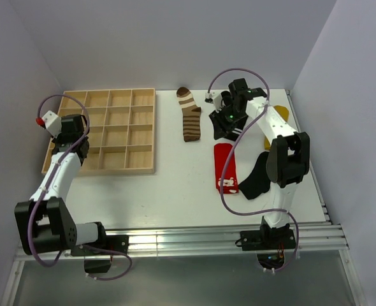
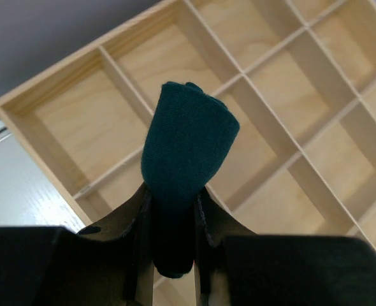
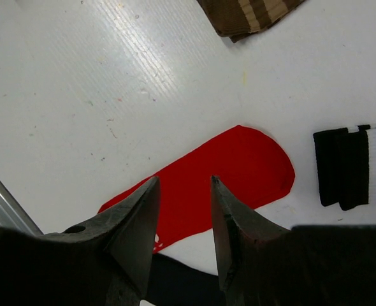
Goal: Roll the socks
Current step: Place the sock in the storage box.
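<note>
My left gripper is shut on a rolled dark teal sock and holds it above the left compartments of the wooden tray; in the top view this gripper is over the tray's left side. My right gripper is open and empty, hovering above the toe half of the flat red sock. In the top view the right gripper is just beyond the red sock. The black sock with white bands lies to its right.
A brown-cream striped sock lies flat at the back centre of the table. A plain black sock lies right of the red one, partly under the right arm. A yellow sock peeks out behind that arm. The tray has several compartments.
</note>
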You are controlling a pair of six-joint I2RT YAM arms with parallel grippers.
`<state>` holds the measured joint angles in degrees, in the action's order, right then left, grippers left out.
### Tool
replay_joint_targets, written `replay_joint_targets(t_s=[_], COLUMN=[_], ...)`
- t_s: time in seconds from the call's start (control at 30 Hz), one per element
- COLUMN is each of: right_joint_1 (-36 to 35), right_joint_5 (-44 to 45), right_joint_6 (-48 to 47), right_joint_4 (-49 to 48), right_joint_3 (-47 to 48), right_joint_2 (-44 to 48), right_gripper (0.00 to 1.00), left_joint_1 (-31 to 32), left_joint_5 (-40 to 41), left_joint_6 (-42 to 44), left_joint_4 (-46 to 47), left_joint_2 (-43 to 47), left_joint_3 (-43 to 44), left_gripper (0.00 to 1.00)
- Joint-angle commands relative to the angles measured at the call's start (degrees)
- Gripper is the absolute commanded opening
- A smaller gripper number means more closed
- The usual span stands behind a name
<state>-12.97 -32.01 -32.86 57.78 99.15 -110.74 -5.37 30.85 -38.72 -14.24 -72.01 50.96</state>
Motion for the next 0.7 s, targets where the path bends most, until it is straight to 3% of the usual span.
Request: replay_joint_targets(t_s=[0.0, 0.4, 0.67], right_joint_1=[0.31, 0.23, 0.14], right_joint_5=[-1.03, -2.79, -3.94], right_joint_6=[0.25, -0.71, -2.20], right_joint_4=[-1.53, -3.28, -3.73], right_joint_3=[2.80, 1.74, -0.71], right_joint_2=[-1.15, -3.25, -2.29], right_gripper=[0.45, 0.45, 0.45], left_joint_1=[-1.22, -7.72, -9.49], left_joint_5=[7.54, 12.30, 14.41], left_joint_6=[-3.55, -7.42, -8.83], left_joint_4=[-3.59, -7.65, -9.49], left_joint_2=[-2.87, -5.95, -13.50], left_joint_3=[4.84, 4.41, 6.61], left_gripper=[0.00, 0.00, 0.00])
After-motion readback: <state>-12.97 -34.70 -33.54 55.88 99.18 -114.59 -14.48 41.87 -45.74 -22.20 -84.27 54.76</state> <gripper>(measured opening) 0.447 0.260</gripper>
